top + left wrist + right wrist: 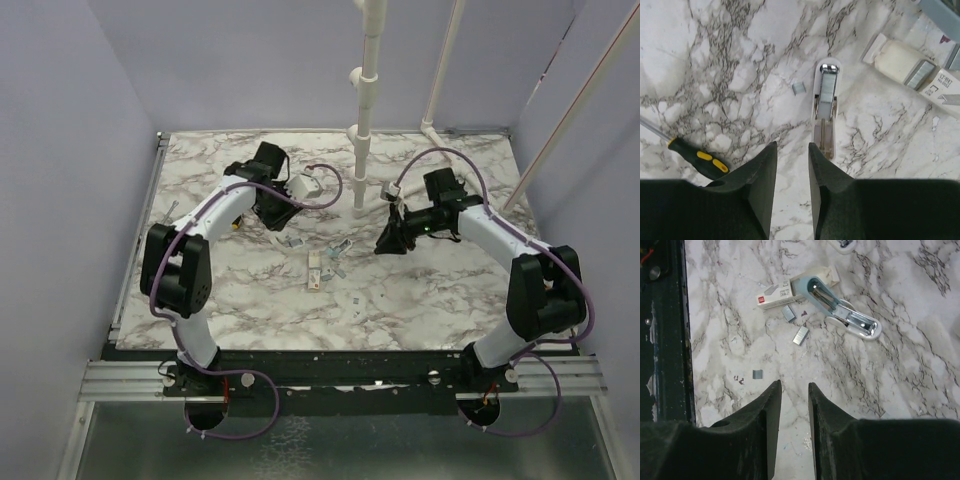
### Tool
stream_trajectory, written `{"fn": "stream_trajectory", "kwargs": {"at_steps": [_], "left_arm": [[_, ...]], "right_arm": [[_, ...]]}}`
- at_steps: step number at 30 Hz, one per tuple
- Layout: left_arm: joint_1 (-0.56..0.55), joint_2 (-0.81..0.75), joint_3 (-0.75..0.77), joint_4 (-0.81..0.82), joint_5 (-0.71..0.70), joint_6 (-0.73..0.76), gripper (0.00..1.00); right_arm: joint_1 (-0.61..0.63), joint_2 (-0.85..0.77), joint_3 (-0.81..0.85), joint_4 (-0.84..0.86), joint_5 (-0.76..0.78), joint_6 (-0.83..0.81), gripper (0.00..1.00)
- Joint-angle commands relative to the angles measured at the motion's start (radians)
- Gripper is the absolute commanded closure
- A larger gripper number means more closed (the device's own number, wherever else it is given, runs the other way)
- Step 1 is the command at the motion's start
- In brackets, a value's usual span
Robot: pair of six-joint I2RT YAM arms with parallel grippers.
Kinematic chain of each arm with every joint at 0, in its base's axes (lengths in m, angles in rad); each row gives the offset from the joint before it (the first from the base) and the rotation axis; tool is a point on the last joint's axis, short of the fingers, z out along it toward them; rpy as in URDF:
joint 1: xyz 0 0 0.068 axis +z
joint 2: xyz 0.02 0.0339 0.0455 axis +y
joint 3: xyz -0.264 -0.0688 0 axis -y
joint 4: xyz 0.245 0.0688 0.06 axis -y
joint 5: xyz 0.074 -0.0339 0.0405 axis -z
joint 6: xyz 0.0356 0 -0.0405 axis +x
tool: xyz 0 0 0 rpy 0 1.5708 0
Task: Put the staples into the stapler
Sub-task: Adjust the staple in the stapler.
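Right wrist: right hand (794,386) narrowly parted, empty, short of staples (800,335) beside open stapler (850,320); next likely a fine pinch.

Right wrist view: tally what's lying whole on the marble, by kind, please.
Stapler: 1
Staple box: 1
Loose staple strips: 3
Total: 5
Left out: a white thing cut off by the top edge.

The stapler (341,247) lies on the marble table (420,300) (white box (317,272) just beside).
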Motion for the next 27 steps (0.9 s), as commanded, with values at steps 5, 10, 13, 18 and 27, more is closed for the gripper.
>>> {"fn": "stream_trajectory", "kwargs": {"at_steps": [5,10,13,18,27], "left_arm": [[0.125,-0.206,-0.243,0.224,0.256,-0.079,0.63],[0.176,-0.239,-0.314,0.281,0.392,-0.11,0.59],[0.192,-0.252,-0.345,0.296,0.439,-0.096,0.56],[0.201,-0.263,-0.372,0.298,0.482,-0.067,0.54],[0.202,-0.212,-0.367,0.304,0.458,-0.019,0.51]], "right_arm": [[0.141,0.035,0.129,-0.071,0.139,-0.076,0.67],[0.173,0.077,0.149,-0.066,0.134,-0.076,0.67],[0.185,0.078,0.126,-0.042,0.132,-0.066,0.68],[0.191,0.076,0.107,-0.022,0.129,-0.053,0.68],[0.193,0.066,0.089,-0.012,0.12,-0.041,0.68]]}}
